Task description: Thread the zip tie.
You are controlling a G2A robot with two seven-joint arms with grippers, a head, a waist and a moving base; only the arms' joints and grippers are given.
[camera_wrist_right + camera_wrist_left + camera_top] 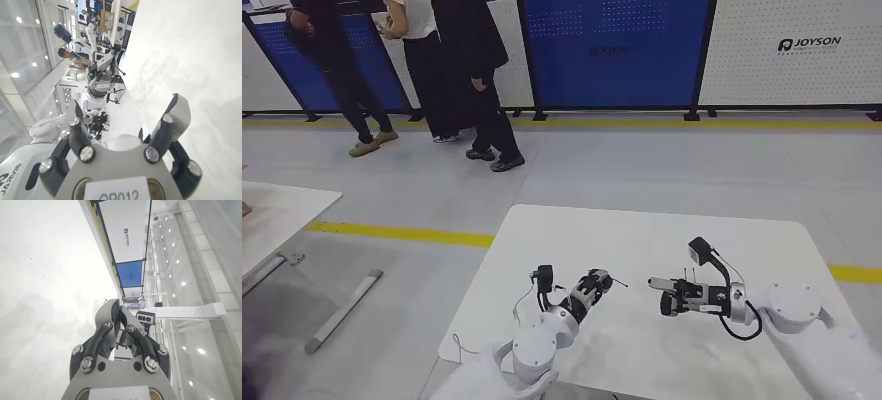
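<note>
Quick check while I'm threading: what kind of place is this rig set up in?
Probably a robotics lab or test hall: blue and white partition panels fence the area, a yellow floor line runs past the white table, and another white robot stands in the background.

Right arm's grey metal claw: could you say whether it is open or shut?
Open: the right claw shows fingers wide apart, nothing between them.
</note>
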